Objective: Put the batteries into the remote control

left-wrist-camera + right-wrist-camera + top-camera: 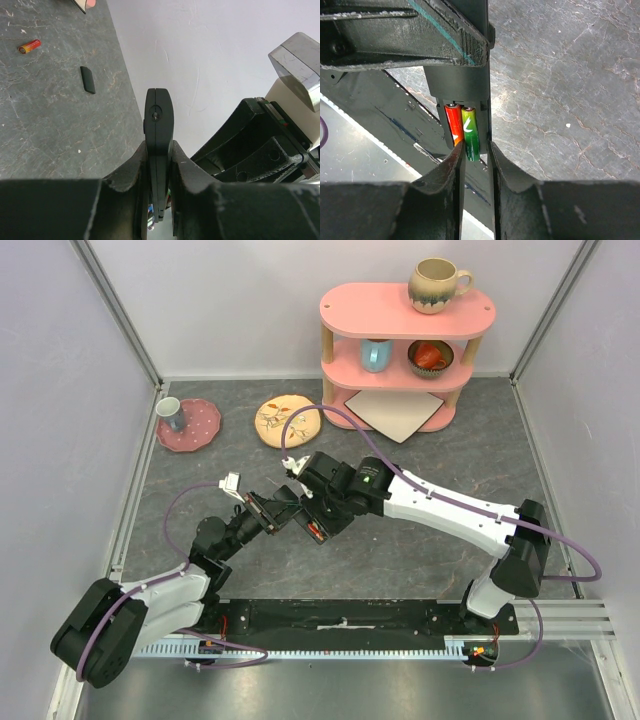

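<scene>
As left end effector (159,156) clamps remote control (159,115), right one (475,146) sits ajar.

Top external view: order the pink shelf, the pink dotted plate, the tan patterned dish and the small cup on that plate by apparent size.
1. pink shelf, clearly largest.
2. pink dotted plate and tan patterned dish: look about alike, so not ranked.
3. small cup, smallest.
</scene>
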